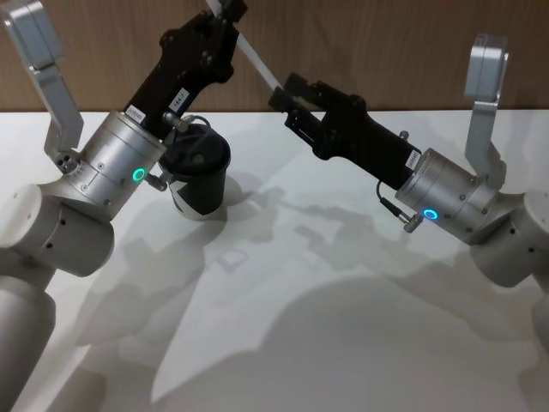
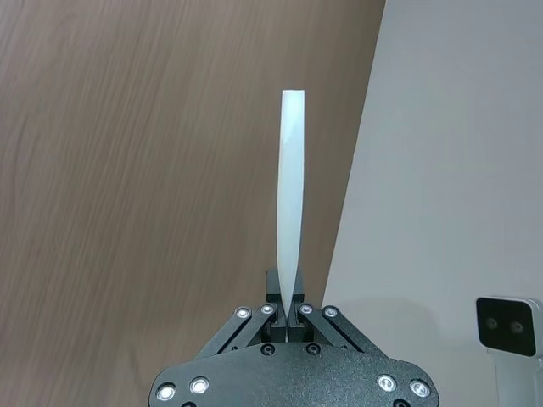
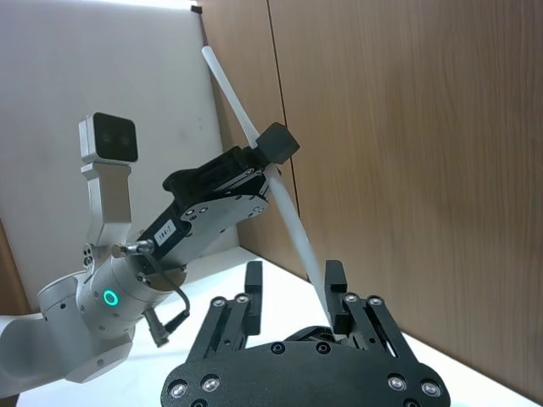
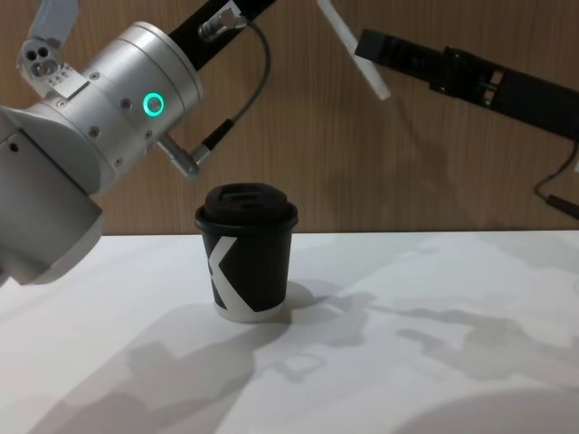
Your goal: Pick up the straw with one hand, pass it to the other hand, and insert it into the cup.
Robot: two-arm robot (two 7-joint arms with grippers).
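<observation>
Grip: pinching thin white straw (image 2: 291, 186) in left gripper (image 2: 287, 298), holding right gripper (image 3: 293, 275) fingers (image 3: 337, 290) apart beside it, above lidded black cup (image 4: 249, 267).

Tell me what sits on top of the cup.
A black lid closes the cup; its inside is hidden. The straw is up in the left gripper, not inserted.

Cup (image 4: 249, 262) on table (image 4: 434, 362), straw (image 4: 353, 48) above to right

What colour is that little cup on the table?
The cup is black with a white angular mark; clearest in the chest view.
</observation>
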